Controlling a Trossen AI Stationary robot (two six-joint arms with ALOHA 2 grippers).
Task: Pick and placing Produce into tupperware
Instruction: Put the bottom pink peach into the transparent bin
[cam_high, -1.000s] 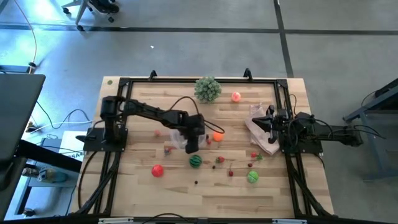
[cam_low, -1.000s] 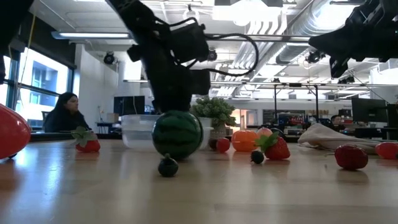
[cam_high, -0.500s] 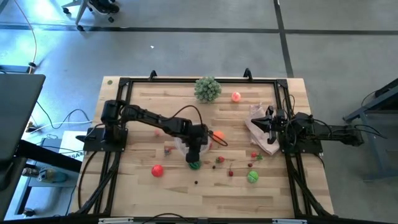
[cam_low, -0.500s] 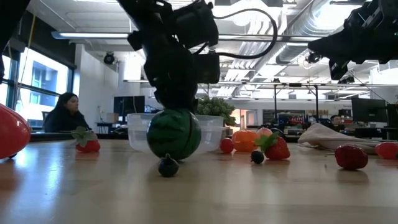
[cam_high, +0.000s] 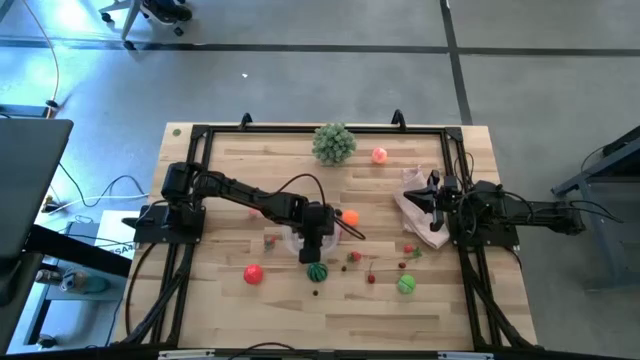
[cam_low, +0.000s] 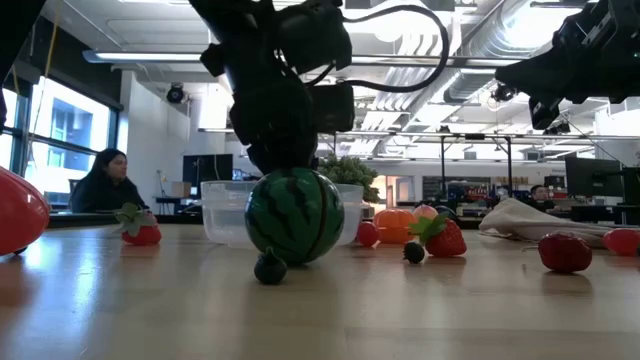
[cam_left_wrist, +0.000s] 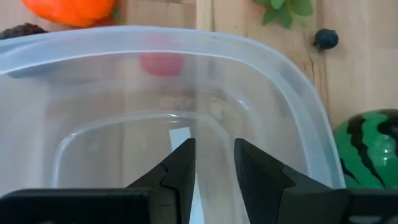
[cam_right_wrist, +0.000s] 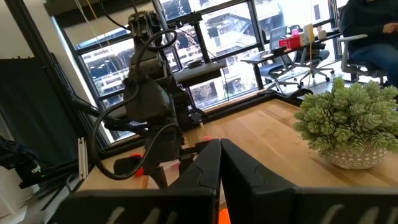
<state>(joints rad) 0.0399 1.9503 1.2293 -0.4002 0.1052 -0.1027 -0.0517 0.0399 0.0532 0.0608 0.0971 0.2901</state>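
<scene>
The clear tupperware (cam_high: 297, 243) stands on the table near its middle. My left gripper (cam_left_wrist: 214, 146) points down into it from above, with a narrow gap between the fingers and nothing between them. A striped green ball (cam_high: 317, 271) rests on the table against the tupperware's near wall (cam_low: 240, 225). An orange ball (cam_high: 349, 216), a red ball (cam_high: 253, 273), a green ball (cam_high: 406, 285) and small berries (cam_high: 370, 277) lie scattered around. My right gripper (cam_high: 432, 203) waits, shut, above the pinkish-white bag (cam_high: 420, 212) at the right. My left gripper stands inside the tupperware, over its floor (cam_left_wrist: 124, 155), coming from above and pointing down. Both fingers (cam_left_wrist: 180, 165) are within the walls; where they touch the floor or a wall does not show. The tupperware sits flat on the table.
A large bushy pale-green potted plant and a pink-red ball (cam_high: 380, 155) sit near the far edge. A black frame (cam_high: 300, 130) rims the table. Bare wood lies along the near edge (cam_high: 330, 320). A person sits in the room beyond.
My left gripper has moved toward the near edge and a little to the right, and the tupperware has slid along the table with it. The tupperware's near wall has pushed the striped green ball, which has rolled toward the near edge.
</scene>
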